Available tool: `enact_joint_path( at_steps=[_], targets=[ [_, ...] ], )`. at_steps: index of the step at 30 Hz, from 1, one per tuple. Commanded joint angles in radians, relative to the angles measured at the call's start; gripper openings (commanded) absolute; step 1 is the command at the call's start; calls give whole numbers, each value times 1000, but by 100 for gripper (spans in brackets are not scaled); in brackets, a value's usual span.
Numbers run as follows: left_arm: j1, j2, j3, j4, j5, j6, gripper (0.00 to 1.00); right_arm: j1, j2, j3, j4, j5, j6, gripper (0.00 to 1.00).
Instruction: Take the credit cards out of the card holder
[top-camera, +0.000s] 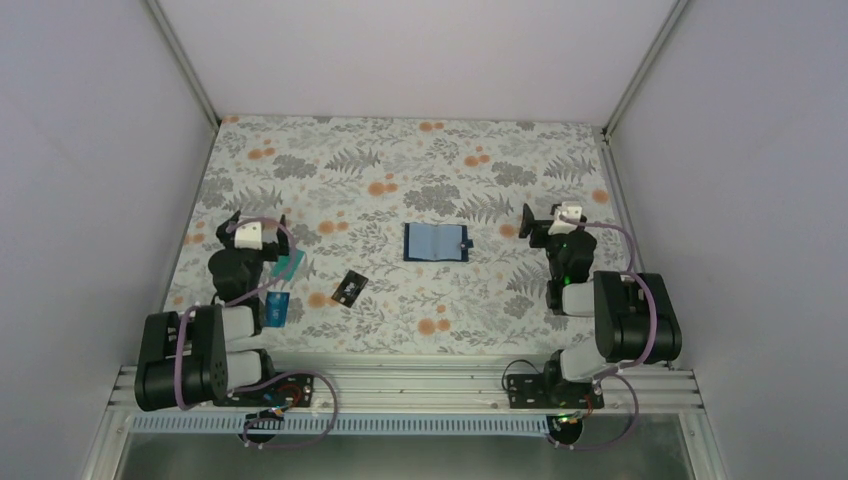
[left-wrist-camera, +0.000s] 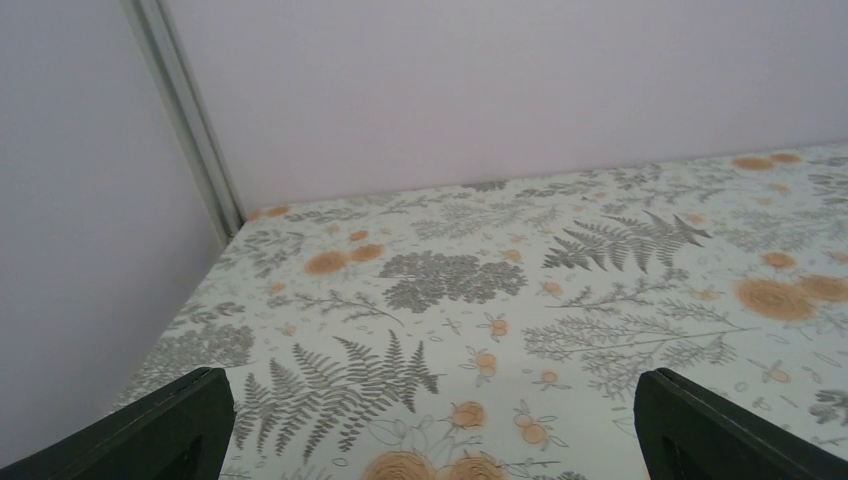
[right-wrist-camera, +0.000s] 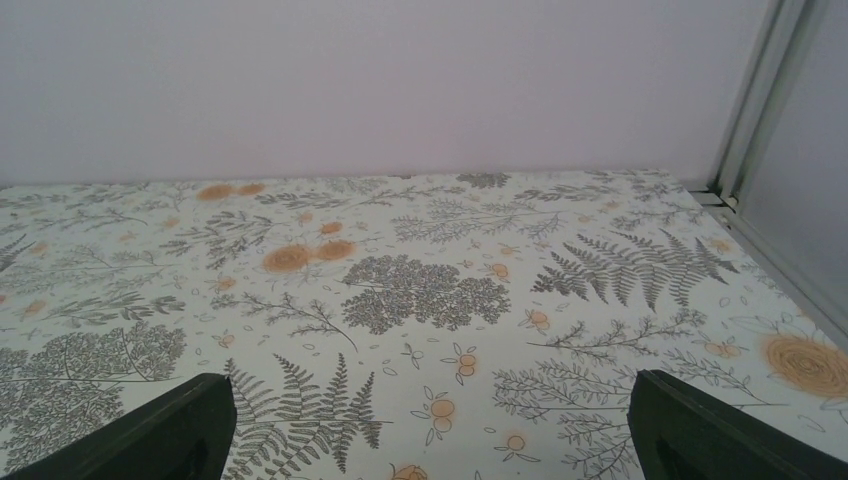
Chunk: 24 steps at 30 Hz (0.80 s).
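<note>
Navy card holder (top-camera: 436, 242) lies open mid-table; black card (top-camera: 349, 288), teal card (top-camera: 288, 264), blue card (top-camera: 277, 308) flat at near left. We judge cards thin, stiff, light: pinch by edge. Left gripper (top-camera: 258, 222), right gripper (top-camera: 548, 220) spread wide, holding nothing.

place: robot lab test cell | walls: plain pale panels (top-camera: 90, 150) on three sides, met by aluminium corner posts (top-camera: 183, 62) | bench (top-camera: 400, 160): fern-and-flower print all over | near edge: slotted aluminium rail (top-camera: 400, 385) with left arm (top-camera: 200, 350) and right arm (top-camera: 625, 320) bolted on, cables (top-camera: 322, 400) looped
</note>
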Motion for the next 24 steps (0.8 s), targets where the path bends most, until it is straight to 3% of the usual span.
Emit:
enact_joint_path(
  at_steps=[1,5,9,13,16,18,20,22,23,24],
  targets=[
    [27,15,36,37,12,-2,100,-9,6,18,33,-37,-28,99],
    [28,44,85,-21,27,5,100,-9,5,18,33,-39,-29,99],
    [26,43,53,66,107,-80,100,-9,6,18,30,-39,-30,99],
    [-16,184,152,44,86,-60,100,-9,5,19,28,-39,-30,99],
    [-60,223,114,148,86,0,100,-9,7,26,18,-60,-41,99],
    [-100,319,35,407,62,37,100,-9,10,30,12,-70,-46,99],
    [-114,257,75,209,43,58,100,-8,11,33,9,-76,-48,99],
    [-119,303,107,244,15,42,100,-10,12,34,7,-78,-49,99],
    [-118,274,129,138,1,40,100,-9,11,34,7,-78,-49,99],
    [-119,279,123,159,-6,37,100,-10,12,34,6,-78,-49,99]
  ],
)
